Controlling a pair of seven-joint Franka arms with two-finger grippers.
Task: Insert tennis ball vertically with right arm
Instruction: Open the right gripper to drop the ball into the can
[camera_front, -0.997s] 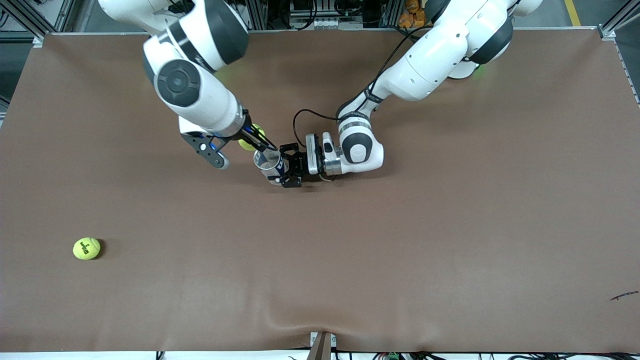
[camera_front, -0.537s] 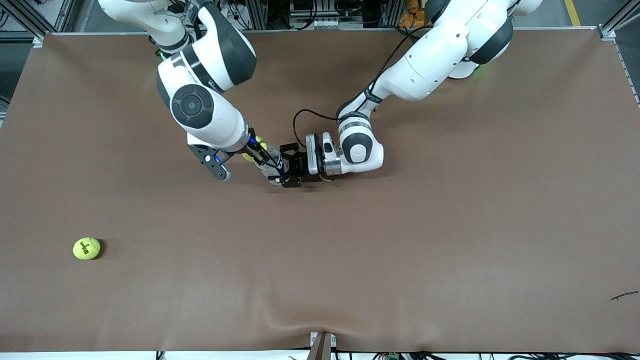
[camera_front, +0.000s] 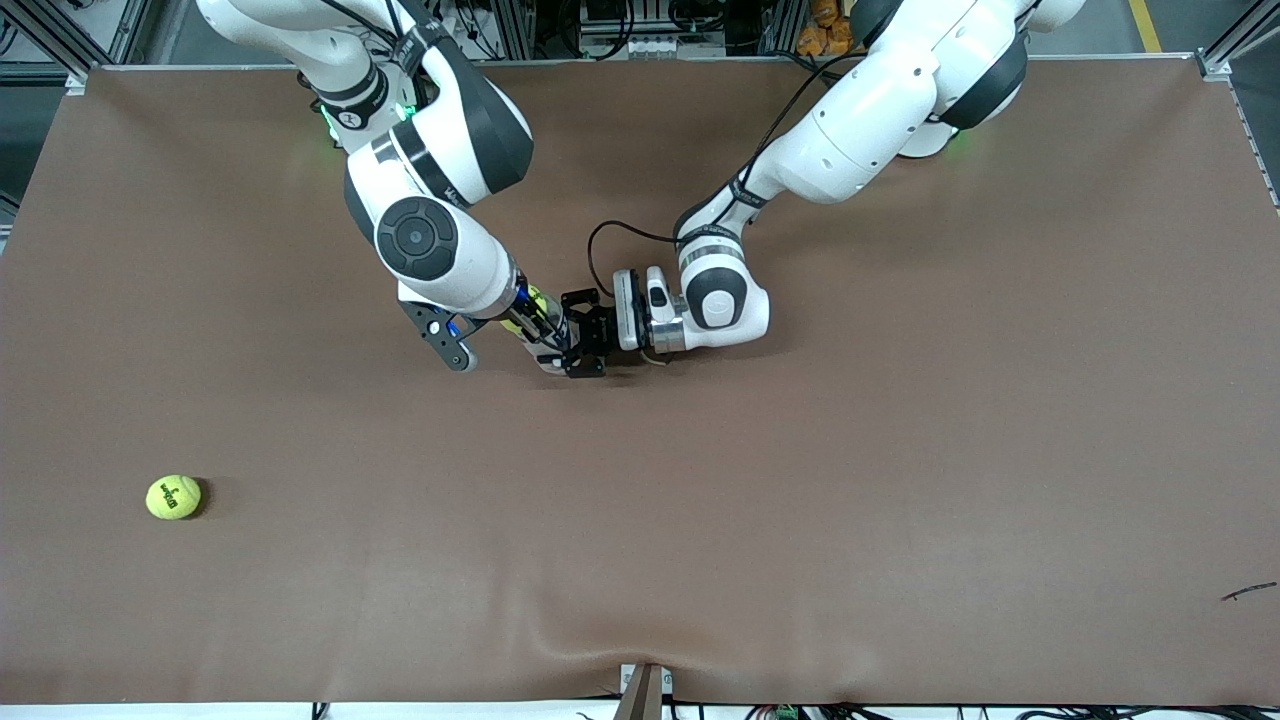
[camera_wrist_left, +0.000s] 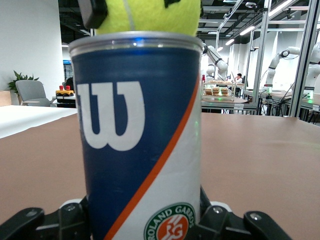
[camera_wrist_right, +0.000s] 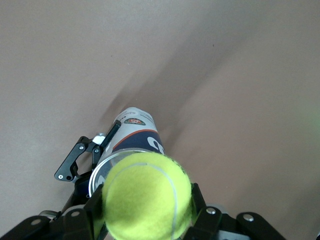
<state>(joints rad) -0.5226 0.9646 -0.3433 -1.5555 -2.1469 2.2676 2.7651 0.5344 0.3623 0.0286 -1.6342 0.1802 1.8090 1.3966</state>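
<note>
Right gripper (camera_wrist_right: 147, 220) clamped on tennis ball (camera_wrist_right: 147, 196), centre of the front frame, ball sitting right at the open mouth of the can (camera_wrist_left: 137, 135). Can stands upright on table (camera_front: 900, 450), long axis vertical, ball directly above it. Left gripper (camera_front: 580, 345) closed round the can's lower body, steadying it. Spare ball (camera_front: 173, 497) lower left, well apart.
</note>
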